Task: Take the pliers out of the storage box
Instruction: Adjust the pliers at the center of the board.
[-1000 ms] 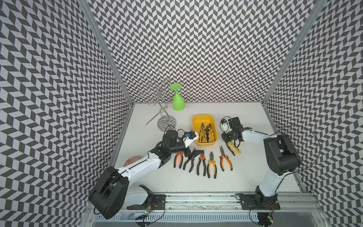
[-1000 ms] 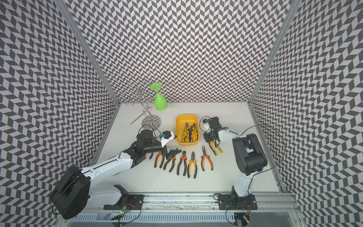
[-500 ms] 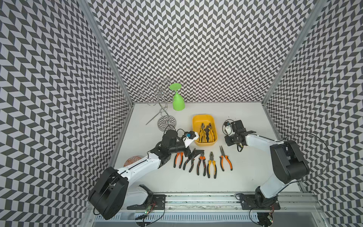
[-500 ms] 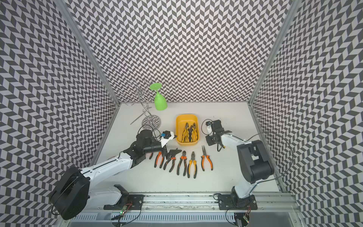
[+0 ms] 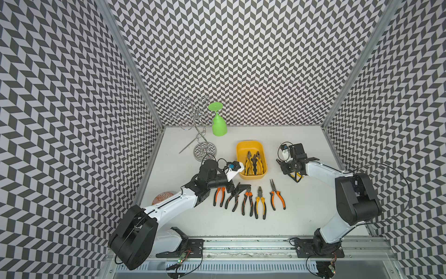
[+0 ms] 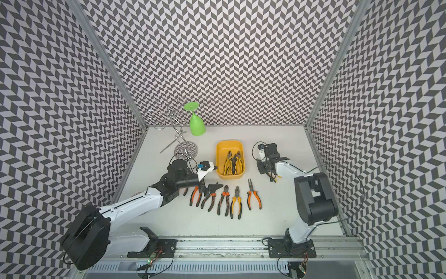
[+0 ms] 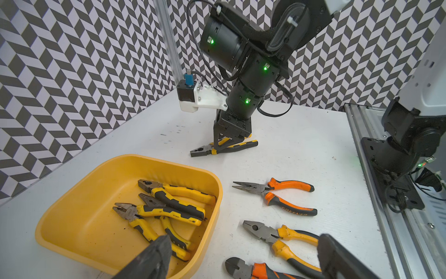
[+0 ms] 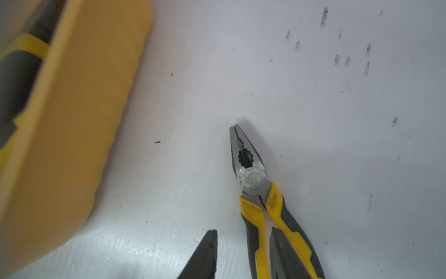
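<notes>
Beside the storage box [image 5: 250, 178], on the side toward the right arm, both top views show the right gripper [image 5: 295, 176] set low over yellow-handled combination pliers [image 5: 299, 176] on the worktop [image 5: 304, 217]. A row of pliers [image 5: 247, 200] lies nearer the rail beneath the left gripper [image 5: 237, 189], and three boxed pliers [image 6: 233, 163] remain inside. Left wrist view: the combination pliers [image 7: 224, 148] rest flat, nose toward the box, with the right gripper's fingers [image 7: 218, 142] straddling the handles. The left gripper's own fingers [image 7: 156, 258] are spread wide and carry nothing. Right wrist view: the right gripper is parted only partway. One finger [image 8: 205, 256] stands clear of the near handle with bare worktop between, and the other lies over the gap between the handles; whether it touches them cannot be told. The step appears to be a grasp. It is best finished by closing the fingers on the near handle.
</notes>
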Tool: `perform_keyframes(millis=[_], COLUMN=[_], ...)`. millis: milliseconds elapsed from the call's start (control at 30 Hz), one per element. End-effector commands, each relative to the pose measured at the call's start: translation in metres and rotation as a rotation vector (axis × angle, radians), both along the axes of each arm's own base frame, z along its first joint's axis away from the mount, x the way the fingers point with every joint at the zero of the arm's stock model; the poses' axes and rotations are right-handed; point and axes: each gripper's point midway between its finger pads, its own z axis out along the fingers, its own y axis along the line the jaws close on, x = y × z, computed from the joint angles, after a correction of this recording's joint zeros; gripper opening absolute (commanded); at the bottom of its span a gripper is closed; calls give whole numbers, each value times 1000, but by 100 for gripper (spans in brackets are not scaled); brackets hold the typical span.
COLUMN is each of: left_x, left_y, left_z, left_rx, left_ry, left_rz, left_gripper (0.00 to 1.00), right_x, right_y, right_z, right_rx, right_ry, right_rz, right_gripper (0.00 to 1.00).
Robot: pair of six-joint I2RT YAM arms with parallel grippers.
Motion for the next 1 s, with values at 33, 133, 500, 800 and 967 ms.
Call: perform_keyframes(millis=[33,133,500,800,967], left_x=[-1,-2,-5,-6,-7], left_y=[0,0,2,3,3], left_z=[14,14,19,24,23], left_rx=[-31,-31,-38,-47,-45], left_ry=[-35,-35,-44,-56,-58], left_rz=[-14,-14,-16,-16,-16], left_gripper=[98,98,98,98,98], right_x=[-6,-11,-45,-57,-70], right_y=[-7,-5,5,19,20], right_z=[-19,-24,-20,8,17], right_rx=[-38,-26,49,24,25], right_ry=[70,94,165,137,177], right_rz=[0,1,6,10,-26], right_gripper=[35,30,14,12,11])
